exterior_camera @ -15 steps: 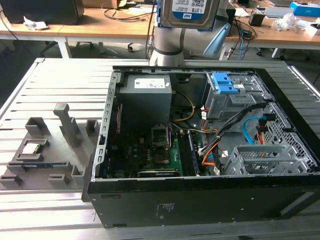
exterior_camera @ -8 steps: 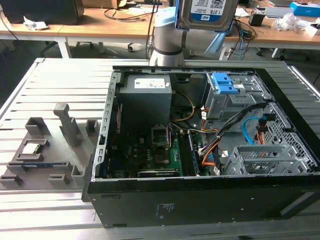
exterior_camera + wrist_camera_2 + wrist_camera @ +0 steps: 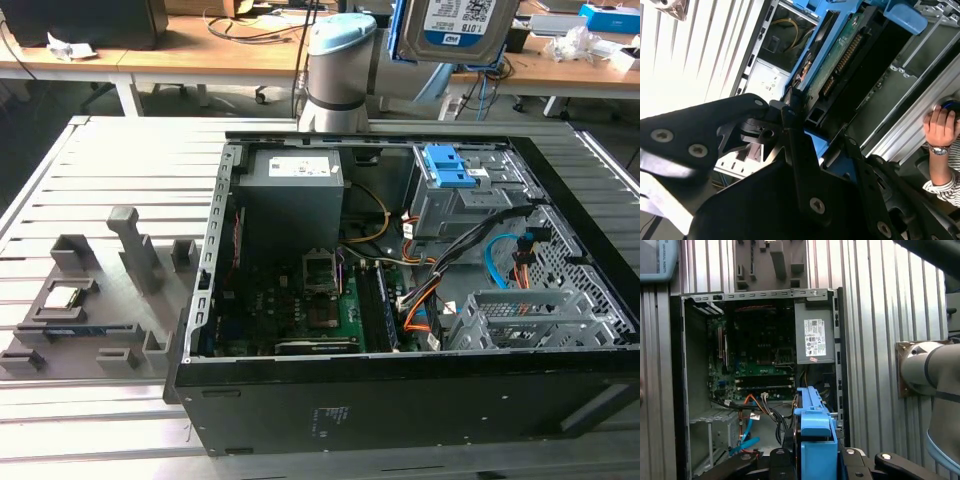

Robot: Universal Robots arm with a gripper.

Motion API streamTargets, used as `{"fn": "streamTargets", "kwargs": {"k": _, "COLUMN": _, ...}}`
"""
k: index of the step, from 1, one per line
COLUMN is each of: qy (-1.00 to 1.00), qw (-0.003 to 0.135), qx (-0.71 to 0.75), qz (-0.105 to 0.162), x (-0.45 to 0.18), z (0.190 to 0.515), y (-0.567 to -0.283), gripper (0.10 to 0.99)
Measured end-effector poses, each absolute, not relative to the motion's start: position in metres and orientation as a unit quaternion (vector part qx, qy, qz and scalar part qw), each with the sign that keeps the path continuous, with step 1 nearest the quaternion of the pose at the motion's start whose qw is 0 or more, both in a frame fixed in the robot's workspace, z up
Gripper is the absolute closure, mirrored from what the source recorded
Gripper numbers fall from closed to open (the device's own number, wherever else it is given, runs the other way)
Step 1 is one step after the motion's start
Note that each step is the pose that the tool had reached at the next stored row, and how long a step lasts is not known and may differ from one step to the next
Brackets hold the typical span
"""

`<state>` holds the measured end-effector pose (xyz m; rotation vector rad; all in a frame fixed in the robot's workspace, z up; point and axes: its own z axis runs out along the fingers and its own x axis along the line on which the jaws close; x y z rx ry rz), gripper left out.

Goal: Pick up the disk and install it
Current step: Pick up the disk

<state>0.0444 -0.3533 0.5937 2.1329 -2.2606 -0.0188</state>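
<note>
Aloft, white-and-blue-labelled disk (image 3: 455,27) in claw (image 3: 797,121), over open case (image 3: 300,405).

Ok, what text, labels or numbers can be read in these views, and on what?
Label on the disk: print too blurred to quote.
Sticker on the power supply: too small to read.
White marks on the computer case front: too small to read.
Nothing reads reliably.

disk (image 3: 455,28) above computer case (image 3: 400,405), fixtures (image 3: 90,300) beside
</note>
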Motion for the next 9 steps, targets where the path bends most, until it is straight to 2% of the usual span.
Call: {"fn": "streamTargets", "kwargs": {"k": 9, "qy": -0.727, "qw": 0.017, "qx": 0.686, "qz": -0.005, "x": 0.061, "z": 0.585, "y": -0.353, "gripper": 0.718}}
